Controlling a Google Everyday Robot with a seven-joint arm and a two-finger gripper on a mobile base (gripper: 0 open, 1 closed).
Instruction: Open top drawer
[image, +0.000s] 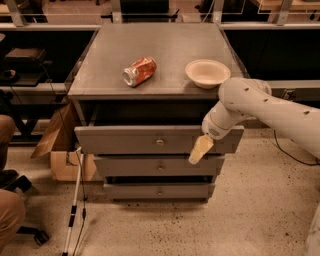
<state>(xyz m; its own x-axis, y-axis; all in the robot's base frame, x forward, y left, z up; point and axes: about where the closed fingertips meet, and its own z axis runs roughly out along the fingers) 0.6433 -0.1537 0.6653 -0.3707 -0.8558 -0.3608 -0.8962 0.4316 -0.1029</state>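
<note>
The top drawer (125, 140) is the widest of three grey drawers under a grey cabinet top. It stands pulled out toward me, with a dark gap behind its front panel and a small round knob (159, 142) at its centre. My gripper (200, 150) hangs from the white arm in front of the right part of this drawer's front panel, to the right of the knob. Its pale fingers point down and left over the panel's lower edge.
A crushed red can (139, 71) and a pale bowl (207, 73) sit on the cabinet top (165, 45). Two narrower drawers (150, 167) sit below. A cardboard box (60, 150) and a white cane (73, 205) stand at the left, by a person's knee (7, 215).
</note>
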